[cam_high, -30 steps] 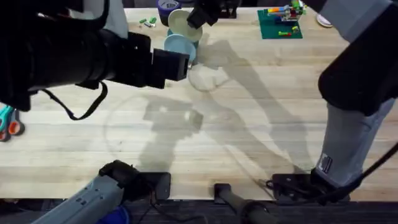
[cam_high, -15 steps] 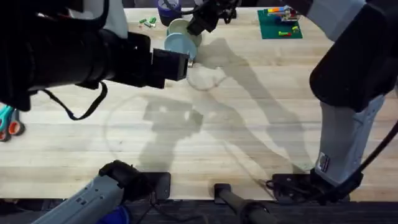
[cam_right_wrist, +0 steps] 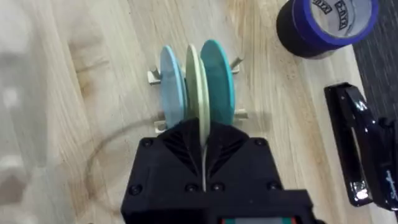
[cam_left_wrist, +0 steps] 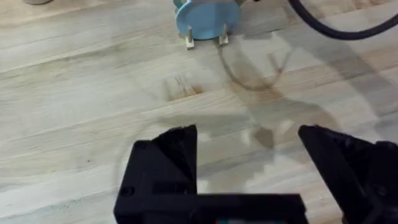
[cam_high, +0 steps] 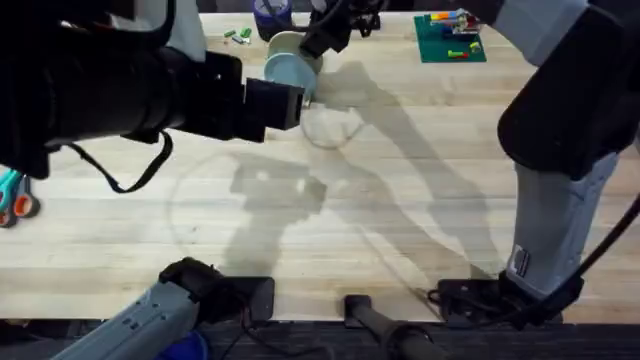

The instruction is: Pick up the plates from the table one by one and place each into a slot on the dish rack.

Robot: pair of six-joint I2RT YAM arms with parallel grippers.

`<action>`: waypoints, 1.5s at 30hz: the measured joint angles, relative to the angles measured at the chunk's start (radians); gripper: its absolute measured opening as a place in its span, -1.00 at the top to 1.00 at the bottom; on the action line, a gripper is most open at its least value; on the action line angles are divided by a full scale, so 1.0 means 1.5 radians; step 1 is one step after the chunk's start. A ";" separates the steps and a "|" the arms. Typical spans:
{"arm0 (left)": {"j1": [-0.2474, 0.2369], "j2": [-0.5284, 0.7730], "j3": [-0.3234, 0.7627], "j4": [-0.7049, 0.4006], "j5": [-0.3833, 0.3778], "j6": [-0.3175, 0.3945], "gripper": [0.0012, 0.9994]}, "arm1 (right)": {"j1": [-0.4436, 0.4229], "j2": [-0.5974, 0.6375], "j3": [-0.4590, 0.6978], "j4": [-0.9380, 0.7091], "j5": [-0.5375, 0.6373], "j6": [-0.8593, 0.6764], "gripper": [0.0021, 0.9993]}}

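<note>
Dish rack [cam_right_wrist: 198, 93] at far side of the table [cam_high: 400, 200], near the back edge. Three plates on edge in its slots: pale blue plate [cam_right_wrist: 172, 84], yellow-green plate [cam_right_wrist: 196, 87] in the middle, teal plate [cam_right_wrist: 217, 78].

Right gripper [cam_right_wrist: 203, 146] is directly over the rack, fingers pinched on the rim of the yellow-green plate, which stands between the two blue ones; all three close together, gaps narrow. In the overhead view the right gripper [cam_high: 318, 35] reaches across to the rack [cam_high: 292, 62] from the right.

Left gripper [cam_left_wrist: 249, 162] hovers over bare wood, fingers spread wide, nothing between them. In its wrist view the rack [cam_left_wrist: 206, 28] lies ahead with a blue plate [cam_left_wrist: 208, 14] facing it. A black cable [cam_left_wrist: 342, 25] crosses the upper right corner of that view, to the right of the rack.

Around the rack: roll of blue tape [cam_right_wrist: 328, 25] just beside; black stapler [cam_right_wrist: 360, 149] on the wood at the table's back edge. Green brick baseplate [cam_high: 450, 38] well apart to the right. Left arm [cam_high: 120, 85] hangs large and dark over the left half of the table.
</note>
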 joint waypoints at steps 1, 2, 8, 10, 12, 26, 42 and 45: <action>0.000 0.000 0.000 0.000 0.000 0.000 -0.99 | 0.000 0.000 0.002 -0.001 -0.002 -0.003 0.95; 0.000 0.000 0.000 0.000 0.000 0.000 -0.99 | 0.000 0.000 0.006 -0.003 -0.004 -0.003 0.95; 0.000 0.000 0.000 0.000 0.000 0.000 -0.99 | 0.000 0.000 0.059 -0.021 -0.010 -0.013 0.95; 0.000 0.000 0.000 0.000 0.000 0.000 -0.99 | 0.000 0.000 0.073 -0.022 -0.010 -0.021 0.95; 0.000 0.000 0.000 0.000 0.000 0.000 -0.99 | 0.000 0.000 0.080 -0.022 -0.010 -0.032 0.95; 0.000 0.000 0.000 0.000 -0.008 0.000 -0.99 | 0.000 0.000 0.081 -0.056 -0.010 -0.094 0.95; 0.000 0.032 0.000 0.000 -0.010 0.000 -0.99 | 0.000 0.000 0.081 -0.054 -0.054 -0.103 0.95; 0.000 0.032 0.000 0.000 -0.010 0.000 -0.99 | 0.000 0.000 0.081 -0.054 -0.056 -0.103 0.95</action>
